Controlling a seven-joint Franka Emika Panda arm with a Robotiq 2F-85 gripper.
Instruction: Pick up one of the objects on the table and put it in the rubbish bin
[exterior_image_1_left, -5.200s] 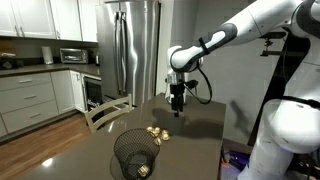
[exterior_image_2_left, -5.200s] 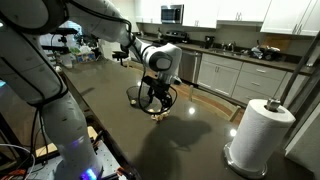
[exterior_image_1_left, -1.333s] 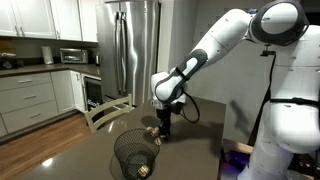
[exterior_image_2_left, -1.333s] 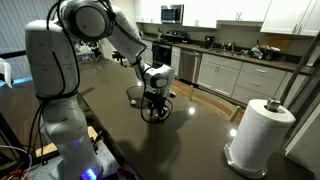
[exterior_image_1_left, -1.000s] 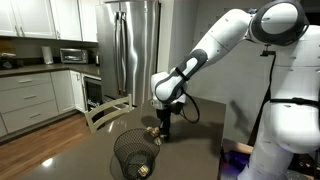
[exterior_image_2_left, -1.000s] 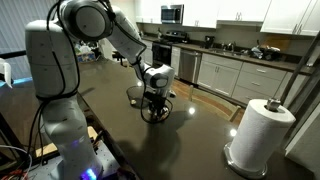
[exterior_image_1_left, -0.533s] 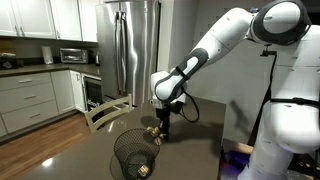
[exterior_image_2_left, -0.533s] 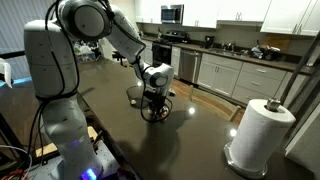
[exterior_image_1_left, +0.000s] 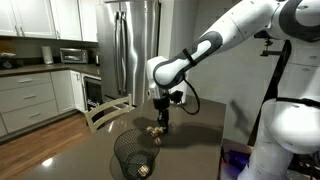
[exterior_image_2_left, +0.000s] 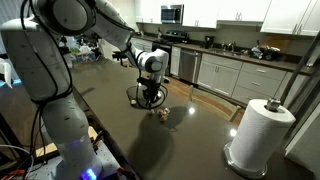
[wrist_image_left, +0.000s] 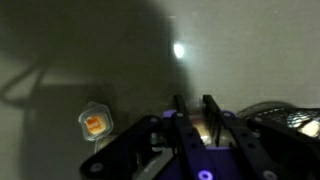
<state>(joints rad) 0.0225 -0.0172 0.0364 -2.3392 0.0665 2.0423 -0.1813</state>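
My gripper (wrist_image_left: 195, 118) is shut on a small pale object (wrist_image_left: 197, 128) that shows between the two dark fingers in the wrist view. In both exterior views the gripper (exterior_image_1_left: 163, 121) (exterior_image_2_left: 150, 98) hangs a little above the dark table, close to the black wire rubbish bin (exterior_image_1_left: 135, 155) (exterior_image_2_left: 140, 95). Another small wrapped object (wrist_image_left: 94, 122) lies on the table to the left of the fingers. Small yellowish objects (exterior_image_1_left: 154, 130) (exterior_image_2_left: 160, 113) rest on the table below the gripper. The bin's mesh (wrist_image_left: 285, 115) shows at the right edge of the wrist view.
A white paper towel roll (exterior_image_2_left: 262, 135) stands on the dark table (exterior_image_2_left: 200, 130). A chair back (exterior_image_1_left: 105, 112) sits at the table's far edge. Kitchen cabinets and a steel fridge (exterior_image_1_left: 135, 45) stand behind. My own white robot body (exterior_image_2_left: 45, 110) is close to the table's edge.
The gripper closed on the small object at the table and has risen a little with it. The arm's upper links have swung higher.
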